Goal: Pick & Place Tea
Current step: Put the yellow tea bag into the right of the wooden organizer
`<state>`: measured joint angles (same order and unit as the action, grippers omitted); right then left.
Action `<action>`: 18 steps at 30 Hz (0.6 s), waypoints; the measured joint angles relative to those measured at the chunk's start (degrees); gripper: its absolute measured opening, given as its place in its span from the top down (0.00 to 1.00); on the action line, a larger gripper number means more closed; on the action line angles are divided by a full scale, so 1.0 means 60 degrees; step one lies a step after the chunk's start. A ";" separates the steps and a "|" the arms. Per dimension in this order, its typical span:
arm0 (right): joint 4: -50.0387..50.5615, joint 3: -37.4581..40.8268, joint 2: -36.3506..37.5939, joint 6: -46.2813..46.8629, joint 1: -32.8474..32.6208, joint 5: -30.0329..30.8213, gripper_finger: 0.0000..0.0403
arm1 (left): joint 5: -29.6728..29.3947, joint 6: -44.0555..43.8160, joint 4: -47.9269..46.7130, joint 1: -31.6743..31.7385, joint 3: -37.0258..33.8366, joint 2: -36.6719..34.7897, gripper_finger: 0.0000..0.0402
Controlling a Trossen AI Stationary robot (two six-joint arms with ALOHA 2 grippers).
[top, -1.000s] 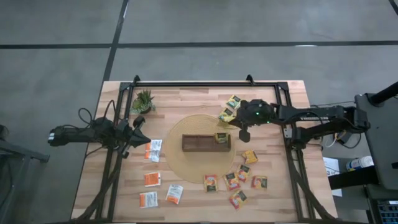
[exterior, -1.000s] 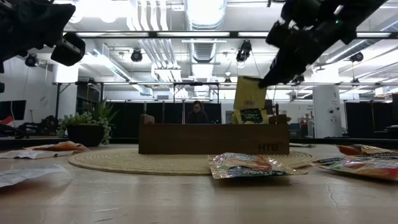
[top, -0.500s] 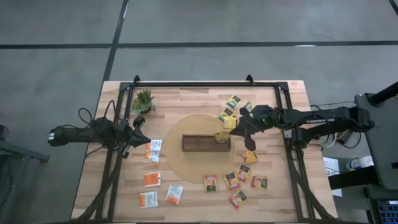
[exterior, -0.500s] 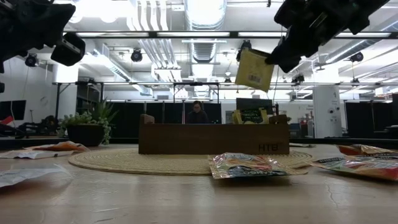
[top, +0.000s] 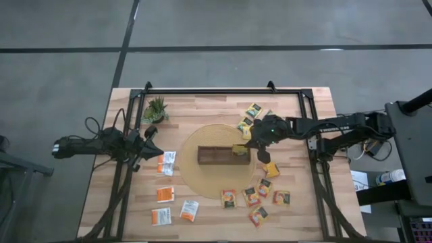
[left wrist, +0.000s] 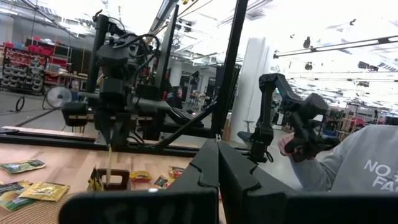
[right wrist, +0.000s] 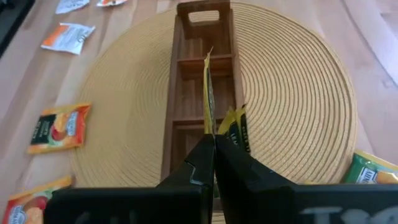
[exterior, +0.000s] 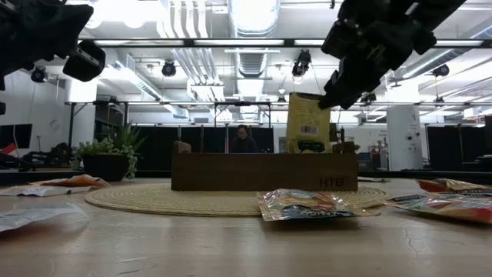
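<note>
Change: right gripper (exterior: 321,102) has lowered its sachet (exterior: 307,123) from above the tray (exterior: 261,171) into its end compartment.
Right jaws: pinching the sachet's top edge.
Left gripper (top: 150,135): pressed together, beside the plant (top: 156,108).
Tray: on mat (top: 192,172).

Right end effector (exterior: 329,98) pinching yellow-green sachet (exterior: 307,123), over wooden tray (exterior: 264,171)

One wooden tray (top: 214,155), one round mat (top: 202,177), one potted plant (top: 156,109). One yellow-green sachet (exterior: 307,123) hangs in the right gripper (top: 253,143), six orange-brown sachets (top: 252,196) near it. About five white-and-orange sachets (top: 165,194) lie near the left gripper (top: 150,135).
</note>
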<state>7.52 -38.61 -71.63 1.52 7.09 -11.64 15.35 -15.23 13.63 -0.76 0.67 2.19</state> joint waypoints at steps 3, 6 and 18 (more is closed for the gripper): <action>0.0171 -0.0117 -0.0172 -0.0062 -0.0013 -0.0044 0.98 | 0.0002 0.0001 0.0000 0.0000 0.0000 0.0000 1.00; 0.0302 -0.0138 -0.0263 -0.0068 -0.0011 -0.0065 0.98 | 0.0000 -0.0002 0.0000 -0.0001 0.0000 -0.0002 1.00; 0.0493 -0.0135 -0.0264 -0.0293 -0.0011 -0.0065 0.98 | 0.0002 0.0002 0.0000 0.0000 0.0000 -0.0002 1.00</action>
<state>10.47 -39.42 -73.21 -0.24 7.03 -12.03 15.36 -15.22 13.63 -0.76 0.67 2.17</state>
